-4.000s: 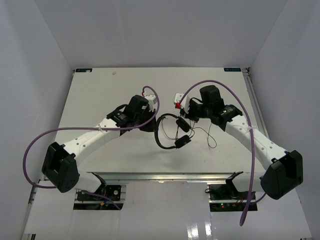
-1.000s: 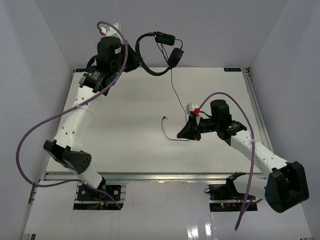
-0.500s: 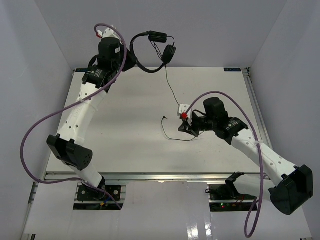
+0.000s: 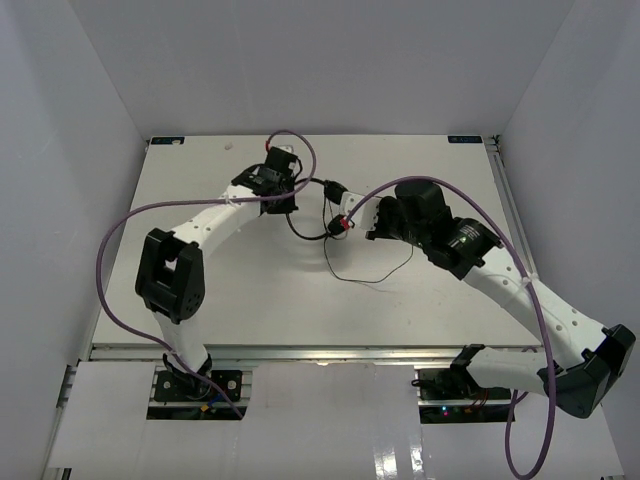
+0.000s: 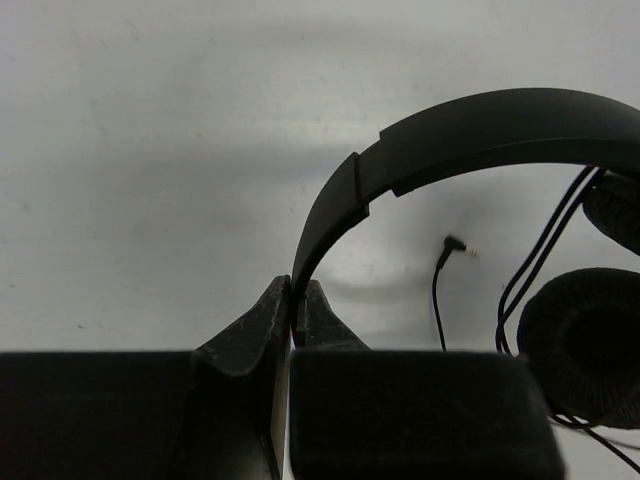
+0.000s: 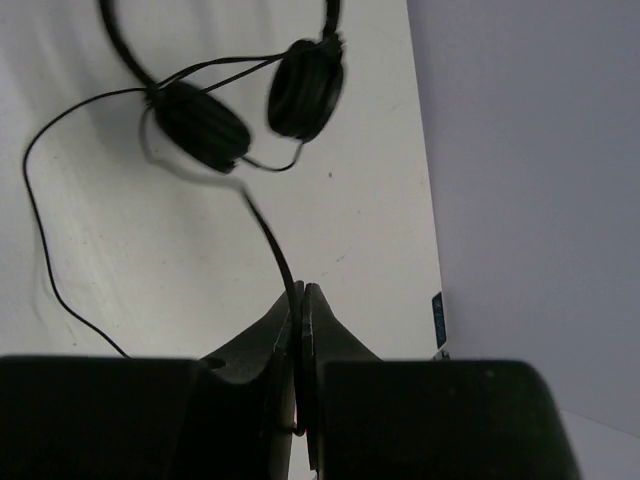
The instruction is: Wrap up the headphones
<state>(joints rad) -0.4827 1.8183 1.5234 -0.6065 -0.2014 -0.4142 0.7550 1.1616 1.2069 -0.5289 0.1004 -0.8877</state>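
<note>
The black headphones (image 4: 305, 232) hang low over the table's middle, between my two grippers. My left gripper (image 4: 290, 200) is shut on the thin headband (image 5: 470, 125), which arcs up and right from the jaws (image 5: 295, 300). Both padded earcups (image 5: 585, 345) show at the right of the left wrist view, with the plug (image 5: 455, 245) lying on the table behind them. My right gripper (image 4: 355, 215) is shut on the thin cord (image 6: 270, 235) near the earcups (image 6: 200, 125). The rest of the cord (image 4: 370, 278) loops loosely on the table.
The white table (image 4: 200, 290) is walled by grey panels on the left, back and right. Thick purple robot cables (image 4: 130, 225) arch over both arms. The table's back edge shows in the right wrist view.
My left arm has swung down from high at the back left to the table's middle, bringing the headphones with it. My right gripper has moved up, close to the earcups.
</note>
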